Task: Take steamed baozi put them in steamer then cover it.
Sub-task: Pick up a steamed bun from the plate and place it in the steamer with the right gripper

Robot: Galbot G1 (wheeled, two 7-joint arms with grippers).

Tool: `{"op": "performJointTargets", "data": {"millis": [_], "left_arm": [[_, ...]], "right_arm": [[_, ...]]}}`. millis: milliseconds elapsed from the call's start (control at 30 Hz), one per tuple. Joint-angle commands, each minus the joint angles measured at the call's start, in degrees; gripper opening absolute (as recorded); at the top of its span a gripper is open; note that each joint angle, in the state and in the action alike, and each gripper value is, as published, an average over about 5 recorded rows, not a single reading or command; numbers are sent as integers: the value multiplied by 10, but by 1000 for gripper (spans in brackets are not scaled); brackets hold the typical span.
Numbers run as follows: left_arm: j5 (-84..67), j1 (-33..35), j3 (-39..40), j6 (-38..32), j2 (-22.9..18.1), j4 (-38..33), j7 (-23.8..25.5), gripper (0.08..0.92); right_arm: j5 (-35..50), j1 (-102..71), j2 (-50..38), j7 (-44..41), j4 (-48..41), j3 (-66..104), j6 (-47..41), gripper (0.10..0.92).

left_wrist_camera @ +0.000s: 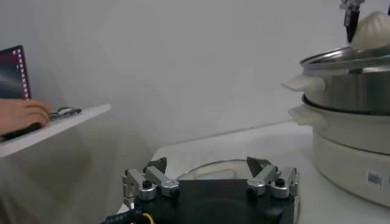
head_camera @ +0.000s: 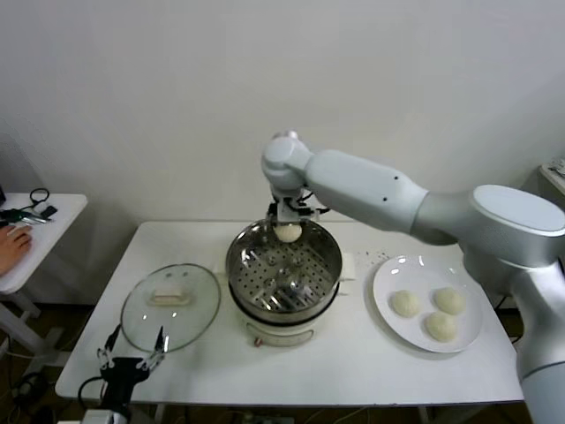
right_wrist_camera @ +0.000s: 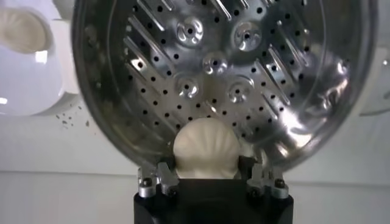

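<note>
The steel steamer (head_camera: 284, 265) stands mid-table on its white base; its perforated floor (right_wrist_camera: 231, 67) holds no buns. My right gripper (head_camera: 288, 228) is shut on one cream-white baozi (right_wrist_camera: 206, 148) and holds it over the steamer's far rim. Three more baozi (head_camera: 405, 303) (head_camera: 449, 300) (head_camera: 440, 327) lie on a white plate (head_camera: 388, 276) to the right. The glass cover (head_camera: 170, 306) with its cream bar handle lies flat to the left of the steamer. My left gripper (head_camera: 132, 353) is open, low at the table's front left edge, just in front of the cover (left_wrist_camera: 210, 169).
A side table (head_camera: 40, 231) stands at the far left with cables and a person's hand (head_camera: 12, 246) on it. Small dark crumbs (head_camera: 381, 257) dot the table between steamer and plate.
</note>
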Motion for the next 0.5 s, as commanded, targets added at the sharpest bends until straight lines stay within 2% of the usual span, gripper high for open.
{"op": "performJointTargets", "data": {"millis": [33, 367, 500], "left_arm": [[-5, 3, 2, -1, 2, 4, 0, 823], [-10, 1, 4, 0, 1, 8, 0, 823], [-10, 1, 4, -1, 1, 9, 0, 823]], "right_arm": [[-43, -44, 24, 4, -14, 8, 16, 677], [-57, -55, 25, 16, -21, 9, 25, 687], [-65, -56, 23, 20, -18, 13, 29, 763]]}}
